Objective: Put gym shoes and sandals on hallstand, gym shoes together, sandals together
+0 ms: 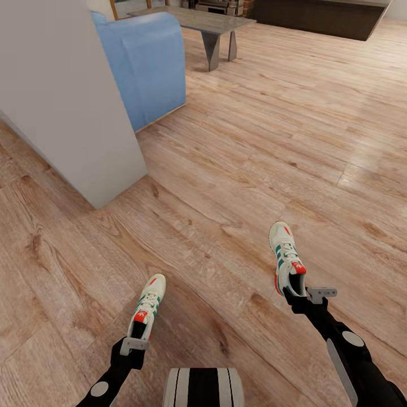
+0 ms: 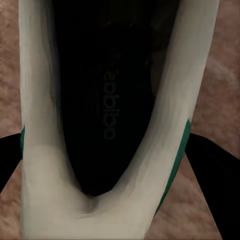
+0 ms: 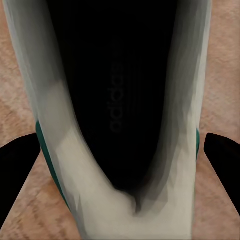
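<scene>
— What are we carrying on the left?

— Our left gripper (image 1: 135, 337) is clamping the heel of one gym shoe (image 1: 148, 305), holding it above the wooden floor (image 1: 254, 169) with its toe pointing away from us. In the left wrist view the dark fingers (image 2: 217, 175) are sitting on either side of the white heel (image 2: 90, 215), pressed against its green stripes.

— And on the right?

— Our right gripper (image 1: 297, 297) is gripping the second gym shoe (image 1: 285, 254) the same way, by its heel, further ahead than the left one. We are seeing its dark inside (image 3: 120, 100) between the fingers (image 3: 17, 170).

— What are we facing?

— A grey wall corner (image 1: 68, 102), a blue sofa (image 1: 147, 62) beyond it and a grey table (image 1: 198, 22) further off.
</scene>
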Controlling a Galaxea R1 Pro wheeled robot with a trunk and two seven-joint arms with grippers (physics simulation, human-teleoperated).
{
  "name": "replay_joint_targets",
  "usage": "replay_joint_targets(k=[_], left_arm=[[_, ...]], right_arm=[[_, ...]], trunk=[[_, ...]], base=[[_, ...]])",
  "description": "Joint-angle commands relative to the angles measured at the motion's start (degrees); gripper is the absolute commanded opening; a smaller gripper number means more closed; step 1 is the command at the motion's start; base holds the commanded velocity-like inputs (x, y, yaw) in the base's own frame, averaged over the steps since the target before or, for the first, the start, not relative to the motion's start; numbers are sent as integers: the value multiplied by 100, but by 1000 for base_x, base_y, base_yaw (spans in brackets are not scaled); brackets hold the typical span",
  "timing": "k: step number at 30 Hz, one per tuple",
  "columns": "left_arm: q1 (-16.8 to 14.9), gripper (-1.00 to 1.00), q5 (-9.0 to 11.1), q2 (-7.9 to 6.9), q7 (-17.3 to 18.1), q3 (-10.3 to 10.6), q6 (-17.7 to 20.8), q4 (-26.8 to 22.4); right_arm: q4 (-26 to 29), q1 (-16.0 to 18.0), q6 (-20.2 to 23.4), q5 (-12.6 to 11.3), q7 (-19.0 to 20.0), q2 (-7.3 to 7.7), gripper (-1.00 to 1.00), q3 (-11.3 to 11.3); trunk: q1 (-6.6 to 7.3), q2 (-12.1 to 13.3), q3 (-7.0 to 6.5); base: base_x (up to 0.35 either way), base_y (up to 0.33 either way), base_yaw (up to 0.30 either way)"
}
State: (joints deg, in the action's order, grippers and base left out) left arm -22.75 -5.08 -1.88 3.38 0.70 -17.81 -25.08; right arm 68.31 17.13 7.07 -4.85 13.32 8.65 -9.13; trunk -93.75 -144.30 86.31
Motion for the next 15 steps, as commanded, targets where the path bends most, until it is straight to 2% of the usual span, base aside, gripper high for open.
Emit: replay_joint_targets(k=[1,15], left_arm=[[-2,-100,-59,-3,-14,2,-21,2],[12,-100,-56,-15,-13,-4,-116,-68]], right_arm=[[7,1,40,-52,30,-2,-100,-10],[7,1,40,-52,30,-3,-100,-7]], trunk=[[1,-1,3],[1,-1,3]], base=[[0,0,0],[0,0,0]])
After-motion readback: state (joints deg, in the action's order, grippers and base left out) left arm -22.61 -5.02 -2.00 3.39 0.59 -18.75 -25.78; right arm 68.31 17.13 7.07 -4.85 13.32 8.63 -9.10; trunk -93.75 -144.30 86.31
